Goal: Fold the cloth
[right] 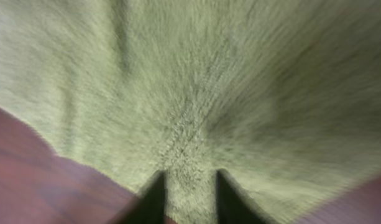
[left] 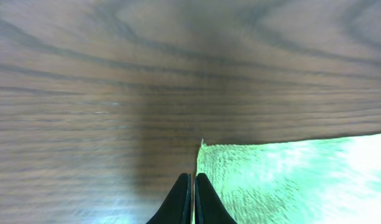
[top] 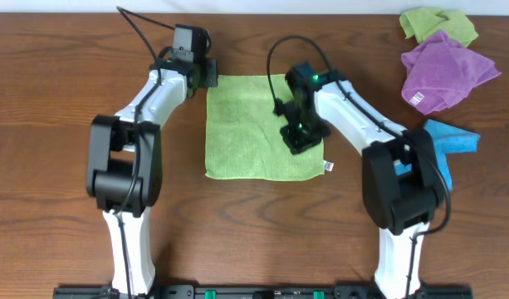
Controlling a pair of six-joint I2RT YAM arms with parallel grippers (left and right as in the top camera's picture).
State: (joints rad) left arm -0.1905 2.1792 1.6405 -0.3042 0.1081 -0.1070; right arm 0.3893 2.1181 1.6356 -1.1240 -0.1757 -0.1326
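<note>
My left pincer (left: 193, 182) is pressed together, its two black fingers meeting with no gap. It sits low over the wooden table (top: 55, 100) at the far left corner of the cloth (top: 254, 124). The fingertips are just beside that corner, and I cannot tell whether they touch the fabric. My right pincer (right: 190, 177) is spread. Its fingers stand apart, pointing down over the right half of the cloth, and green pile fills the gap between them. The wrist view is too blurred to show whether the tips rest on the fabric. The cloth lies flat and unfolded in the middle of the table, between my two arms. Its white tag (top: 328, 167) projects at the near right corner. Well apart from it, at the far right of the table, lie a second green cloth (top: 437, 25), a purple cloth (top: 445, 71) just beside that one, and a blue cloth (top: 453, 139) next to my right arm.
</note>
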